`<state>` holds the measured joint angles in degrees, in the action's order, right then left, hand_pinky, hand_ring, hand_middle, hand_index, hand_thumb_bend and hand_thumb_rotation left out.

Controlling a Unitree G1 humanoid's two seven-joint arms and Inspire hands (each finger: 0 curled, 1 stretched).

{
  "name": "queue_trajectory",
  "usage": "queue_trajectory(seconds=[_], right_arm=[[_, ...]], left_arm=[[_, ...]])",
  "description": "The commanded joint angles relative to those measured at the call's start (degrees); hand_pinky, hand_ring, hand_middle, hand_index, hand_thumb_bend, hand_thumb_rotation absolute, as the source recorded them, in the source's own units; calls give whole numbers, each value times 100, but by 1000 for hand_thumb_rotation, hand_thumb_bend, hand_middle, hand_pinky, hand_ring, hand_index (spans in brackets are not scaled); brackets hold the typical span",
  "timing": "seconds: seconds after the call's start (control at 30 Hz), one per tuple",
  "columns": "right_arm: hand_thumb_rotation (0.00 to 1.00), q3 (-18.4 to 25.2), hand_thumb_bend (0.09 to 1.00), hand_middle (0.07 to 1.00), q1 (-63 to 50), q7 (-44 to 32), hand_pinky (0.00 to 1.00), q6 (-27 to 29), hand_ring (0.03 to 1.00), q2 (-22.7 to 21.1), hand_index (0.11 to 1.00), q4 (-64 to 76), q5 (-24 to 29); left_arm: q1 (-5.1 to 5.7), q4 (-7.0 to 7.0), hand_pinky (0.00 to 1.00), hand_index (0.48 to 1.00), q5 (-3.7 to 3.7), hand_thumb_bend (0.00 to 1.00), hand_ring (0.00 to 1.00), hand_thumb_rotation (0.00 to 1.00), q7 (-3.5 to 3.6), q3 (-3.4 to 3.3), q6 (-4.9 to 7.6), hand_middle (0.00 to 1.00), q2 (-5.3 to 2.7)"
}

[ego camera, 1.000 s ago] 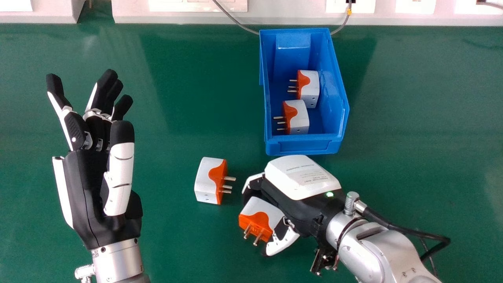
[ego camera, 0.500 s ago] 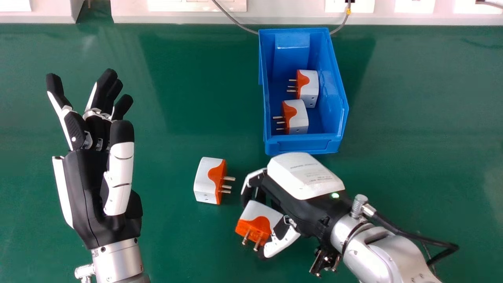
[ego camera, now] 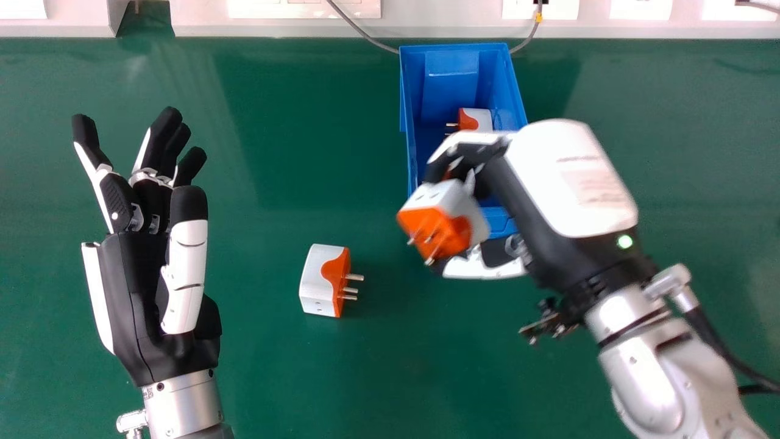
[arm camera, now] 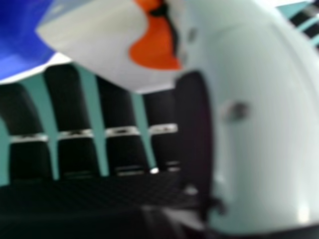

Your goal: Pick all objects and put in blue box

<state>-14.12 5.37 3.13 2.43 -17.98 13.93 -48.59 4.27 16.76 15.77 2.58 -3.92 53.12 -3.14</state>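
Now the right hand (ego camera: pixel 567 183), pinching a plug (ego camera: pixel 442 221), has risen beside the box (ego camera: pixel 409 122); release comes next.

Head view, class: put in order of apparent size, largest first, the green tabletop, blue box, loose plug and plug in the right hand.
1. Green tabletop
2. Blue box, partly covered
3. Loose plug and held plug, unranked: the held plug seems nearer the camera.

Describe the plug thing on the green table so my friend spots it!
On the green table, find the blue box. Below and left of it in the head view sits a white-and-orange plug adapter. It alone is neither boxed nor held.
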Motion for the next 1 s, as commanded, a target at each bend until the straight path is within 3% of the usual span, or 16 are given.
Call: queue_trajectory(seconds=[0.0, 0.27, 0.6, 0.7, 0.73, 0.77, 0.8, 0.83, 0.87, 0.9, 0.97], right_arm=[[0, 171, 497, 511, 393, 280, 338, 42, 425, 39, 500, -287, 105], [0, 32, 496, 471, 1543, 1214, 317, 149, 412, 55, 529, -2172, -51], [0, -593, 499, 452, 2641, 2604, 359, 593, 442, 304, 515, -4555, -198], [0, -720, 500, 461, 2639, 2512, 355, 127, 440, 408, 511, -4509, -310], [0, -745, 487, 606, 2538, 2253, 387, -104, 506, 410, 553, -4273, -319], [0, -757, 589, 785, 2431, 2033, 495, -286, 704, 411, 687, -4037, -311], [0, -764, 589, 785, 2338, 1886, 495, -405, 704, 408, 687, -3848, -299], [0, -771, 688, 863, 2249, 1784, 596, -517, 811, 409, 767, -3673, -297], [0, -778, 727, 890, 2186, 1740, 637, -591, 849, 412, 798, -3555, -305], [0, -784, 817, 944, 2118, 1718, 750, -645, 923, 405, 875, -3435, -317], [13, -787, 890, 986, 2000, 1742, 881, -689, 980, 391, 948, -3228, -329]], left_arm=[[-48, -22, 851, 867, -45, 695, 891, 599, 20, -7, 91, 885, -278], [-105, 30, 858, 869, -1, 687, 887, 601, 73, -33, 139, 874, -245], [-101, 2, 864, 870, 35, 677, 889, 601, 140, -72, 148, 876, -256], [-85, -21, 863, 870, 42, 682, 888, 598, 135, -80, 137, 876, -276], [-83, -22, 861, 871, 36, 688, 887, 593, 128, -85, 142, 875, -281], [-85, -16, 858, 871, 38, 687, 886, 591, 129, -89, 150, 875, -283], [-93, -1, 858, 871, 41, 687, 886, 591, 134, -92, 165, 875, -283], [-95, 1, 856, 870, 57, 685, 884, 590, 146, -86, 164, 875, -282], [-93, -2, 855, 870, 57, 684, 884, 590, 148, -82, 154, 876, -280], [-89, -8, 859, 869, 58, 687, 885, 590, 150, -77, 141, 875, -279], [-90, -5, 865, 871, 54, 690, 890, 591, 159, -72, 135, 873, -273]])
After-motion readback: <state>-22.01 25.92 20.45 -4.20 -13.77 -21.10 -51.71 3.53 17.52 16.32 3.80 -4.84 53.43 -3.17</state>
